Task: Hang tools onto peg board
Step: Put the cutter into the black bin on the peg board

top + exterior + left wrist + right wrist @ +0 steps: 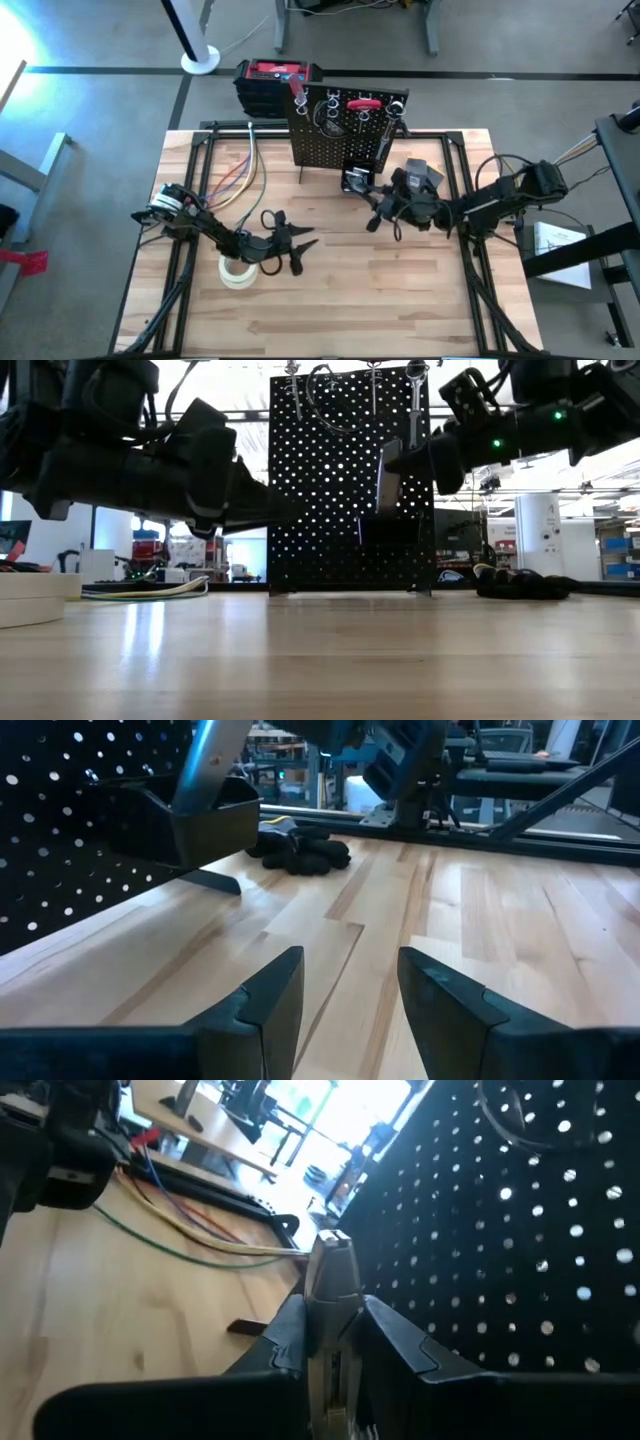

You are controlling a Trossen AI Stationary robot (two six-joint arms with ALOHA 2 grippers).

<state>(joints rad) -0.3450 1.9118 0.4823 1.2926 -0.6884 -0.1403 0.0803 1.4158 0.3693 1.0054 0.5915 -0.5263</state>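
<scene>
One grey metal tool (330, 1280) sits clamped in the right gripper (330, 1325), just before the peg board (520, 1260); left gripper (345, 995) open, empty.

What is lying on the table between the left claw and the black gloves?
In the left wrist view, only bare wood lies between the left claw and the black gloves; the small black bin hangs beside that stretch.

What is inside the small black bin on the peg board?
The right gripper holds a grey metal tool whose lower end dips into the bin; the bin's walls hide anything else inside.
</scene>
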